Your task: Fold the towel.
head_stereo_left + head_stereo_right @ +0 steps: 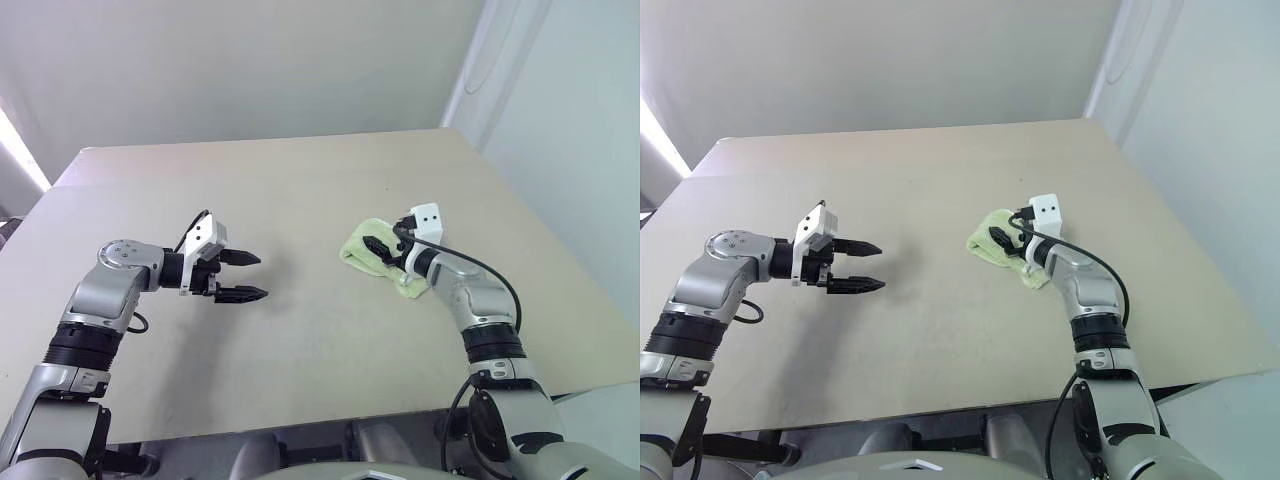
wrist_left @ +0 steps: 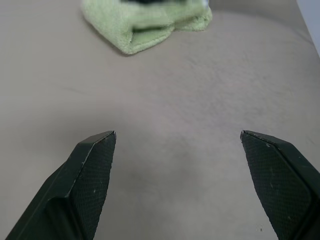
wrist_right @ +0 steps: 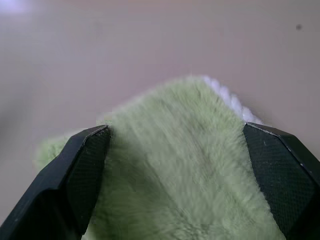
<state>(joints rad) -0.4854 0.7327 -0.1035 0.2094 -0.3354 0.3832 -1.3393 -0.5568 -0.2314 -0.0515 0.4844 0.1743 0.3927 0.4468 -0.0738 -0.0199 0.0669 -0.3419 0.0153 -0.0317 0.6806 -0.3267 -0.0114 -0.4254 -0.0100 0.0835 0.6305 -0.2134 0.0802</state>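
The left gripper (image 1: 250,276) hovers over the bare table (image 1: 300,340) on the robot's left side, its two black fingers spread wide with nothing between them. Farther forward and to the right, the right gripper (image 1: 378,246) sits over the towel (image 1: 362,243), fingers wide apart on either side of the cloth, not pinching it. The towel lies bunched and folded on the table, well apart from the left gripper.
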